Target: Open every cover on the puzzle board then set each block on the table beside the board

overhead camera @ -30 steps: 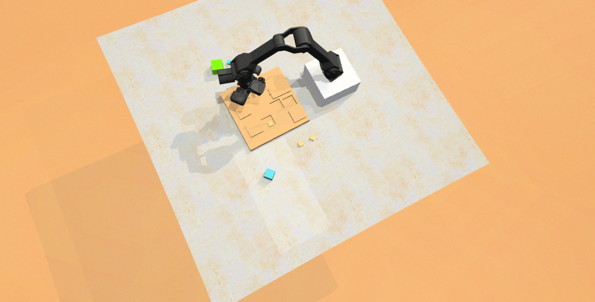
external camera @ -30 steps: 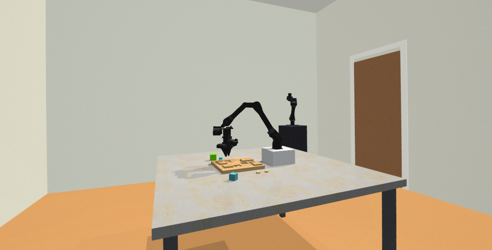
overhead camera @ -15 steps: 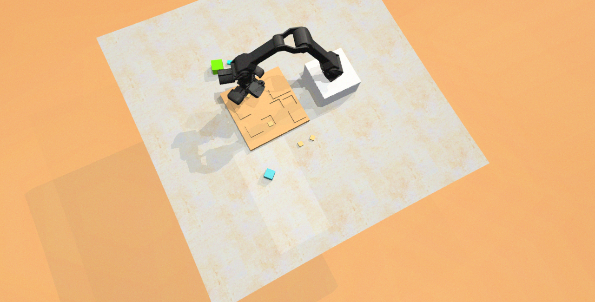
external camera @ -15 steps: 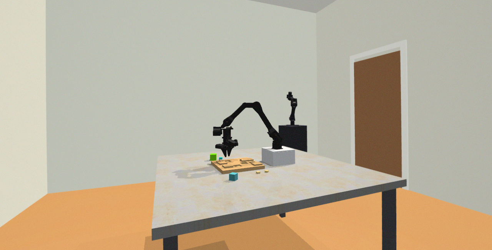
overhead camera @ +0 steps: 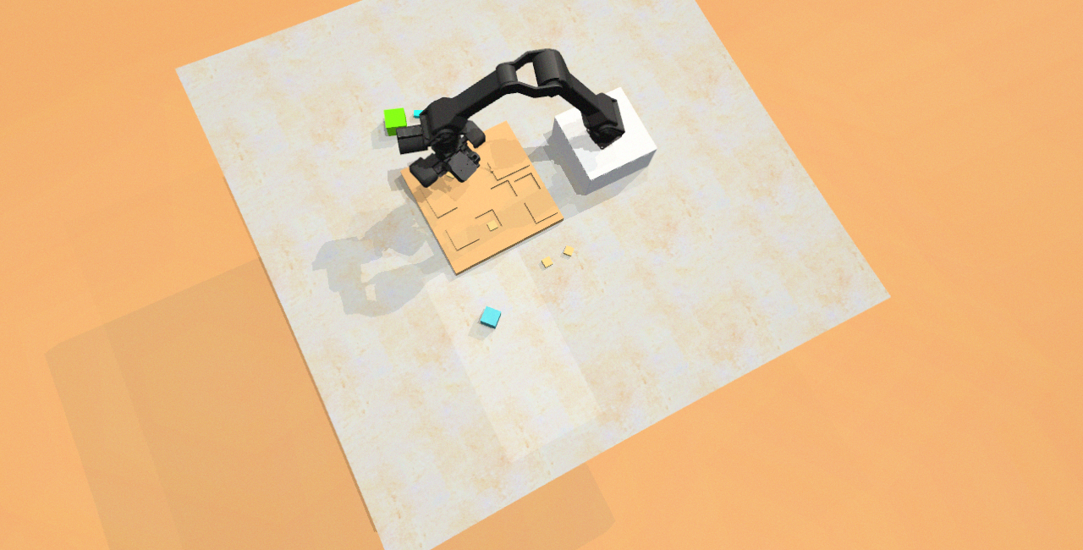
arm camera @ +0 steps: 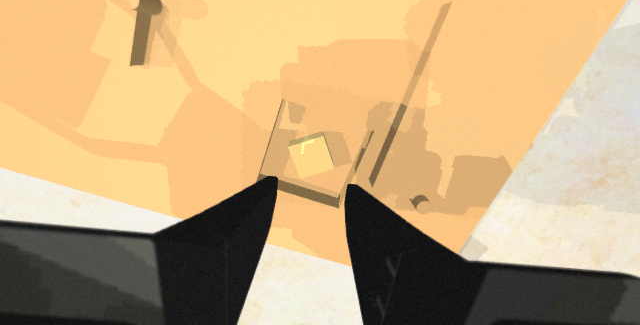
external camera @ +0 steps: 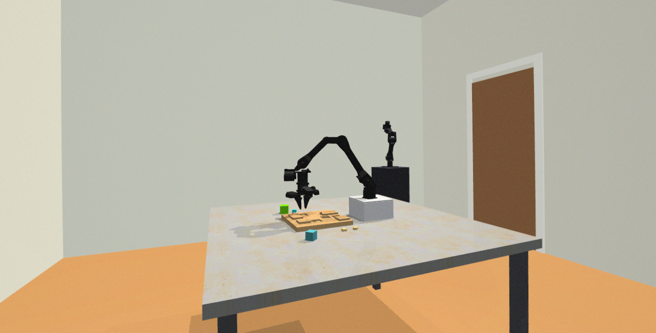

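The tan puzzle board (overhead camera: 514,233) (external camera: 300,227) (arm camera: 320,5) lies on the table. My gripper (external camera: 303,208) (arm camera: 311,190) is open and empty above its far left part, fingers pointing down. A pale yellow block (arm camera: 312,157) sits turned in an uncovered square well, just ahead of the fingertips in the wrist view. Another pale block (overhead camera: 492,225) is in a well nearer the board's front. Two small pale blocks, one (overhead camera: 546,262) (external camera: 344,229) beside the other (overhead camera: 568,251) (external camera: 355,228), rest on the table. The covers share the board's colour; their exact positions are hard to tell.
A cyan cube (overhead camera: 491,317) (external camera: 311,235) stands in front of the board. A green cube (overhead camera: 394,119) (external camera: 284,209) and a small cyan block (overhead camera: 417,114) (external camera: 293,210) are behind it. The arm stands on a white pedestal (overhead camera: 632,139) (external camera: 371,210) to the right.
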`<action>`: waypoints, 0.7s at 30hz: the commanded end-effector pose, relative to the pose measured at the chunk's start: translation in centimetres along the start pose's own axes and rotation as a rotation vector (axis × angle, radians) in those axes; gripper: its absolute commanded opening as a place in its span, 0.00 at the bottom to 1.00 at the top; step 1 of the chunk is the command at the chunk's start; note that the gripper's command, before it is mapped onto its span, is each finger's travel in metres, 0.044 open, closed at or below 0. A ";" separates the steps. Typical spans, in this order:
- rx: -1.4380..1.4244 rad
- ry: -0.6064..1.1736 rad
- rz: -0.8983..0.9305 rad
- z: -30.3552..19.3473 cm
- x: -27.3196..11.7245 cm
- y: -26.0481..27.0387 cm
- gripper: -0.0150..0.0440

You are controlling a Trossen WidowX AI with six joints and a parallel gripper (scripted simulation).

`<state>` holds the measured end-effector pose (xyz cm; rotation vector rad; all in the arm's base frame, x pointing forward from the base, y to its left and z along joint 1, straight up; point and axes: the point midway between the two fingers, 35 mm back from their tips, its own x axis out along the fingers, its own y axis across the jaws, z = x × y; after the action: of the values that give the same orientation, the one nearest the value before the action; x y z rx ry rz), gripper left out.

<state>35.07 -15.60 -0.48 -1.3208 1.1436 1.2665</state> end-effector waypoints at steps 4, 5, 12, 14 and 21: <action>0.115 -0.002 -0.002 0.0 0.1 0.0 0.50; 0.130 -0.002 -0.001 0.0 0.1 0.0 0.50; 0.235 -0.002 -0.001 0.0 0.2 0.0 0.50; 0.264 -0.002 -0.001 0.0 0.2 0.0 0.50; 0.369 -0.002 -0.001 0.0 0.3 0.0 0.50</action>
<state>35.08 -15.61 -0.66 -1.0864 1.2831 1.0364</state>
